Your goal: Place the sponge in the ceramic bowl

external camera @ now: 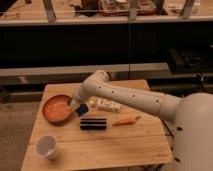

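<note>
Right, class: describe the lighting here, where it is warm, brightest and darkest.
Camera view: warm, dim light on the wooden table; the space behind it is nearly black; the white arm is brightest; the hand, holding the sponge over the bowl's right rim, looks darker than the arm.

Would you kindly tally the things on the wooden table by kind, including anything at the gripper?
Ceramic bowl: 1
White cup: 1
Sponge, held by the gripper at the bowl's right rim: 1
Dark flat block: 1
Orange carrot-like piece: 1
White packet: 1
Total: 6
</note>
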You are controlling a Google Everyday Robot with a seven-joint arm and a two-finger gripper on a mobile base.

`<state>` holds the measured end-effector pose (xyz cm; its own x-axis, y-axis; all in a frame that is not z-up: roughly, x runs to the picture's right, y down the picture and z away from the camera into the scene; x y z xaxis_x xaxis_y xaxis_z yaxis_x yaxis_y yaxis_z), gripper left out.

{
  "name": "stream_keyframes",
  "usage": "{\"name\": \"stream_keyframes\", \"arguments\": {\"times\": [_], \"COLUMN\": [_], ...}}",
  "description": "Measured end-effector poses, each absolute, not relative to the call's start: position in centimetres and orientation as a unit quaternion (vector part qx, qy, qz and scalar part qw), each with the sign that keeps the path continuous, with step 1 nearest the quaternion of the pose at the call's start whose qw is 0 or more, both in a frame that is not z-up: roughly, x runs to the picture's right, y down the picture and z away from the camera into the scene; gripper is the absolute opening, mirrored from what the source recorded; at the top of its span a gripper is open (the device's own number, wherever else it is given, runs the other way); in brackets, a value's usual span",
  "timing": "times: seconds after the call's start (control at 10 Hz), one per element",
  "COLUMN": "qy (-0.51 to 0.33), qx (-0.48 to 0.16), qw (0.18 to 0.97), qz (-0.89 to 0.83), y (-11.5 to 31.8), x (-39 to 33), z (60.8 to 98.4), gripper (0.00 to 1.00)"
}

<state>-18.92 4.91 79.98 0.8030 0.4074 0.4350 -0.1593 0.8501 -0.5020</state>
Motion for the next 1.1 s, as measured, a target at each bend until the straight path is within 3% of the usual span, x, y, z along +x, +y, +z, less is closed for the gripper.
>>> {"name": "stream_keyframes", "arguments": {"times": [1.1], "qy": [-0.289], "qx": [-0.237], "qw": [0.919], "qz": [0.121], "y": [2.5], "x": [-25.1], "z": [83.2], "gripper": [0.0]}}
